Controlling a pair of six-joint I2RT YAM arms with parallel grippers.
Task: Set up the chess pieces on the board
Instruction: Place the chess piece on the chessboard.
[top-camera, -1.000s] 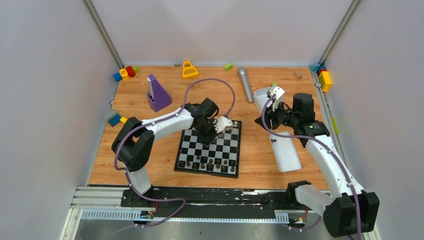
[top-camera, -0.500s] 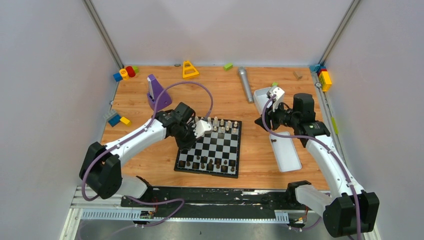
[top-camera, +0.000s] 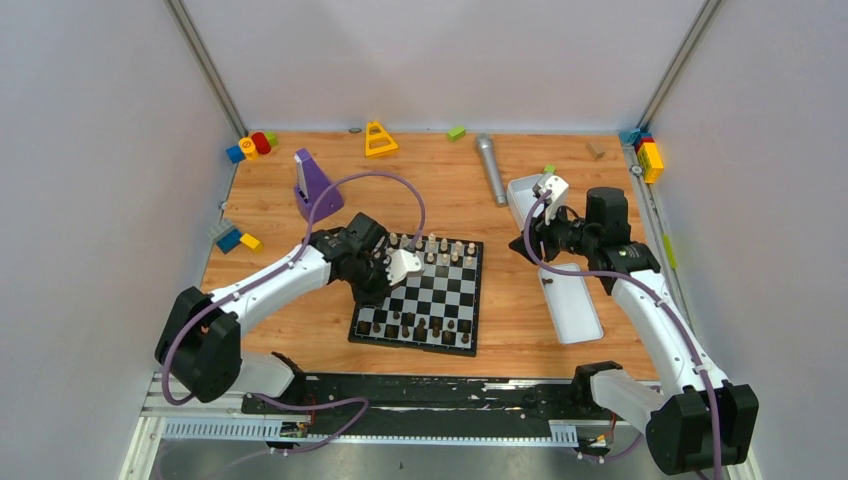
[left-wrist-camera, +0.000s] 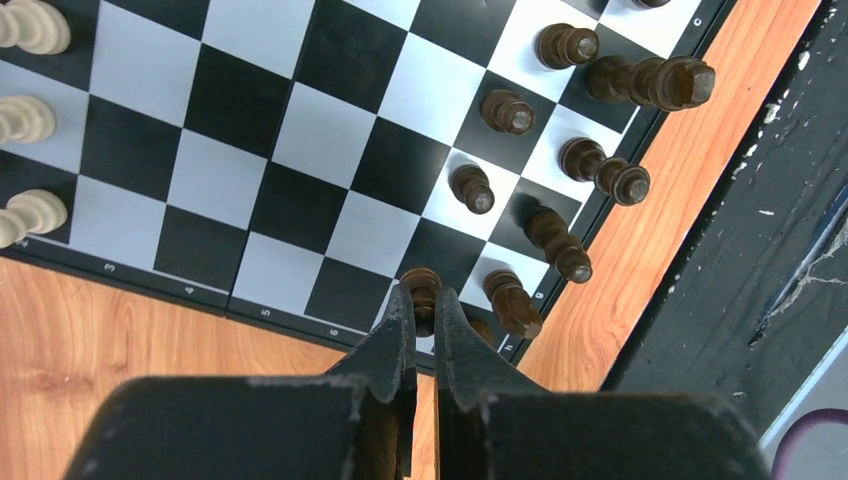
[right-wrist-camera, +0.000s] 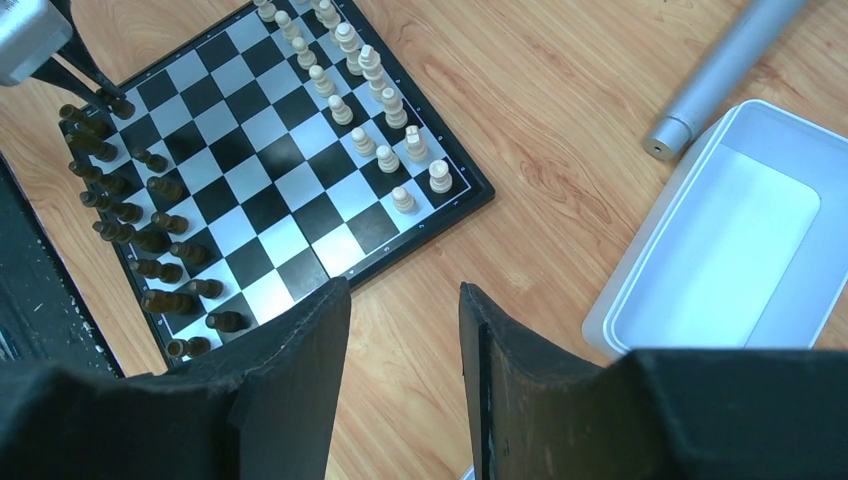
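Left wrist view, looking down along the left gripper onto the board. Its two black fingers stand almost together, with only a sliver of gap. The rounded head of a dark brown piece sits pinched between the tips. It appears to be gripped, though its base is hidden. The piece is upright and seen nearly end-on, over the outermost file beside the board's left border.

The other dark pieces stand ahead and to the right of the tips, in two loose ranks on the robot's side of the board. A neighbouring dark piece is just beside the right fingertip and does not touch it. The cream pieces line the opposite edge, with rows of bare squares between the two colours.

In the right wrist view, the right gripper hangs with its jaws partly open and nothing between them. It is off the board's right side, beside a white tray, and well apart from every piece.

The left arm is the nearer one and the only one over the board. Whatever square the held piece is meant for, it probably lies a short way off among the dark ranks. The tight spot is on the right of the tips, where the neighbouring piece could be knocked as the fingers part.
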